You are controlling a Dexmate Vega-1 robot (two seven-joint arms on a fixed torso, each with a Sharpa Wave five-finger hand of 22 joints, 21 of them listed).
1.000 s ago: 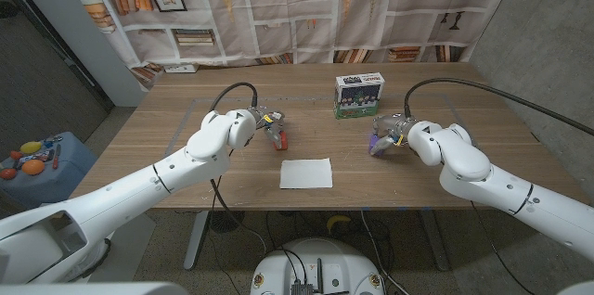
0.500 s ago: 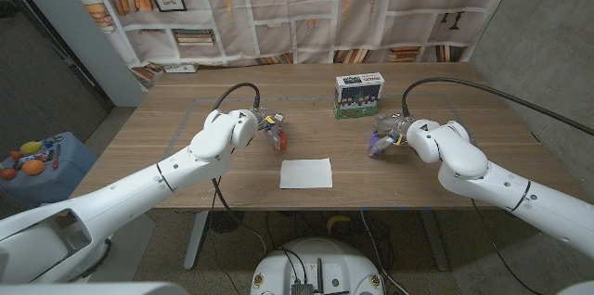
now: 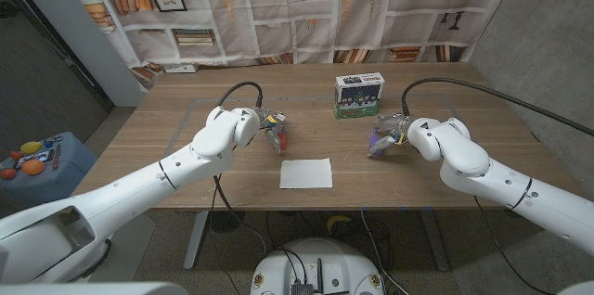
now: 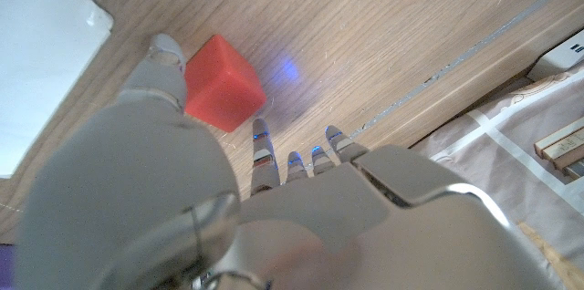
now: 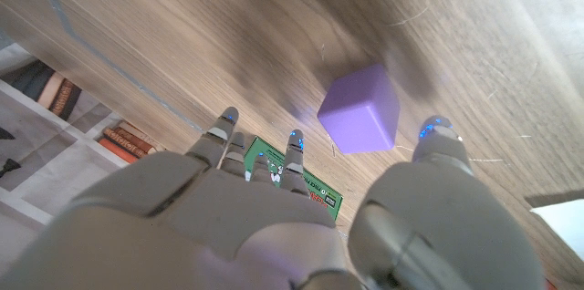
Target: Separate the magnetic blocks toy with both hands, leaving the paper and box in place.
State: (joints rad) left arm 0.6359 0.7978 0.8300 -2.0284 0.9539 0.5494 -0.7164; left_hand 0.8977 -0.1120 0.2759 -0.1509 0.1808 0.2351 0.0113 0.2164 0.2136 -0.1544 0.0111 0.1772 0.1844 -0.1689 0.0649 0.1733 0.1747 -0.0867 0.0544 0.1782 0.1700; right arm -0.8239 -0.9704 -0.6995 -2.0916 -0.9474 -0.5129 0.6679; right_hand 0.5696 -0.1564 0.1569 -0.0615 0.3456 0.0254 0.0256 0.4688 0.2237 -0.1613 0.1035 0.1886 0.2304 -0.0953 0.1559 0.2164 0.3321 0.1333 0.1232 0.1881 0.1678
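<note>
Now two cubes: left hand fingers touch the red cube, right hand fingers spread beside the purple cube.

Both arms stretched over the table, left robot hand and right robot hand well apart, fingers spread.

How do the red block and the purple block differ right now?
The red block sits at the left hand, near the white paper; the purple block sits at the right hand, further from the paper. They differ in colour. Both are plain cubes of about equal size, apart on the table.
</note>
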